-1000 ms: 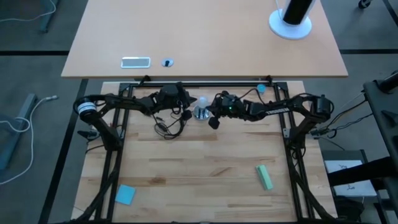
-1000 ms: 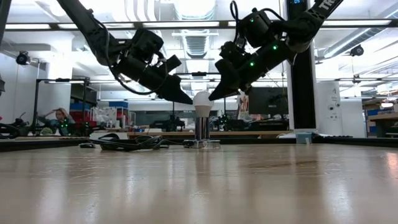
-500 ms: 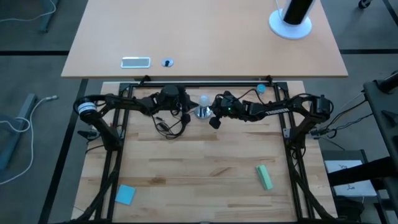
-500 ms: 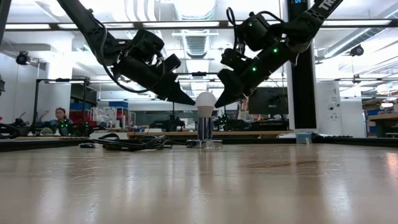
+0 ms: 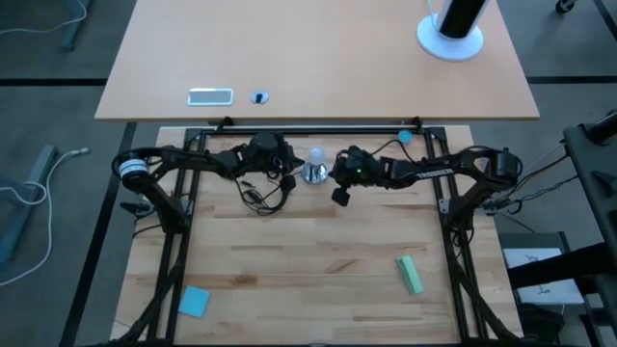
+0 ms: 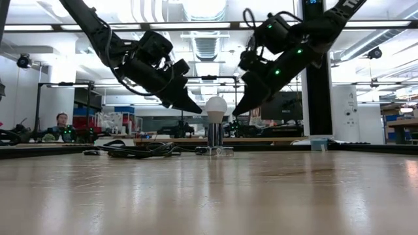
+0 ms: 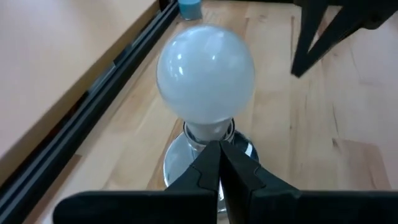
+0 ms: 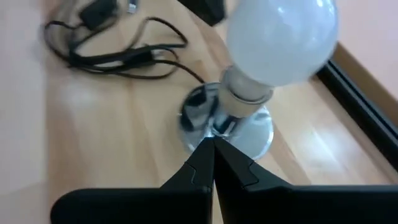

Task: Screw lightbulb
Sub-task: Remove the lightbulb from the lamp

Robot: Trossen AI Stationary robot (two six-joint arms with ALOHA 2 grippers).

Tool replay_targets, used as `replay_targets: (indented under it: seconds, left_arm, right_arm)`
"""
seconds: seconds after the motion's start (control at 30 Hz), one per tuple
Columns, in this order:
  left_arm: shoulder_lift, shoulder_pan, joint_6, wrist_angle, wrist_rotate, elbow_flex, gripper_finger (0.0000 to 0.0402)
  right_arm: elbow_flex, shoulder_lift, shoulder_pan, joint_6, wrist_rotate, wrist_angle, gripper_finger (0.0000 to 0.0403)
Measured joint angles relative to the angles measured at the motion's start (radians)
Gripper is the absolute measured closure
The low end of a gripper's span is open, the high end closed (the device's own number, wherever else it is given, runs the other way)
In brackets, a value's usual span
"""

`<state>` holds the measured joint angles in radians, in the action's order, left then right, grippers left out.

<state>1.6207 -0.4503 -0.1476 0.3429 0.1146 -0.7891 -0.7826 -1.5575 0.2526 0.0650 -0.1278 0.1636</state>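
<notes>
The lightbulb (image 6: 215,106) stands upright in the round silver socket (image 6: 214,149) near the far edge of the wooden table (image 5: 308,270), midway between the two arms; in the high view it shows as a small white dot (image 5: 315,156) just above the shiny socket base (image 5: 313,174). The left gripper (image 6: 194,108) hangs to one side of the bulb, tilted down toward it, its two dark fingers pressed together to a single point with nothing between them; the tip is just beside the bulb's glass but apart from it. In the left wrist view those clenched fingers (image 7: 219,163) point at the bulb's neck, with the frosted globe (image 7: 206,73) filling the middle and the socket's metal base (image 7: 177,168) under it. The right gripper (image 6: 239,108) mirrors it on the other side, also clenched on nothing, its tip near the bulb with a clear gap between. In the right wrist view its closed fingers (image 8: 213,155) aim at the socket base (image 8: 249,134) below the bulb (image 8: 283,38), and a black cord (image 8: 118,56) lies coiled on the wood beyond. A green block (image 5: 410,274) and a blue square pad (image 5: 194,301) lie well apart from the socket, toward the table's near side, and a small blue cap (image 5: 405,138) sits near the far edge.
</notes>
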Motion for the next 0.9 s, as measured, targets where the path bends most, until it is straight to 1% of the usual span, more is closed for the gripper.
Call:
replay_targets:
  seconds: [0.1, 0.23, 0.3, 0.4, 0.47, 0.5, 0.63, 0.7, 0.9]
  left_arm:
    - [0.000, 0.011, 0.015, 0.009, 0.000, 0.000, 0.0401]
    - [-0.001, 0.016, 0.018, 0.012, -0.002, 0.000, 0.0401]
    - [-0.002, 0.016, 0.026, 0.013, -0.053, 0.000, 0.0401]
    - [-0.003, 0.016, 0.022, 0.027, -0.165, 0.000, 0.0401]
    - [-0.003, 0.015, 0.005, 0.036, -0.217, 0.000, 0.0401]
    - [-0.003, 0.015, -0.002, 0.042, -0.225, 0.000, 0.0401]
    - [-0.003, 0.015, -0.034, 0.082, -0.224, 0.000, 0.0401]
    - [-0.003, 0.015, -0.035, 0.086, -0.209, -0.002, 0.0401]
    - [-0.003, 0.015, -0.072, 0.088, -0.206, -0.019, 0.0401]
  right_arm:
    - [0.062, 0.054, 0.001, 0.014, 0.014, 0.080, 0.0403]
    - [0.174, 0.121, 0.006, 0.004, 0.073, 0.294, 0.0403]
    - [0.216, 0.141, 0.013, -0.029, 0.077, 0.378, 0.0403]
    - [0.248, 0.147, 0.034, -0.103, 0.073, 0.423, 0.0403]
    - [0.252, 0.139, 0.046, -0.142, 0.074, 0.425, 0.0403]
    - [0.251, 0.132, 0.050, -0.156, 0.073, 0.428, 0.0403]
    - [0.234, 0.102, 0.060, -0.191, 0.082, 0.459, 0.0403]
    - [0.224, 0.078, 0.061, -0.190, 0.084, 0.504, 0.0403]
    - [0.203, -0.030, 0.069, -0.190, 0.088, 0.657, 0.0403]
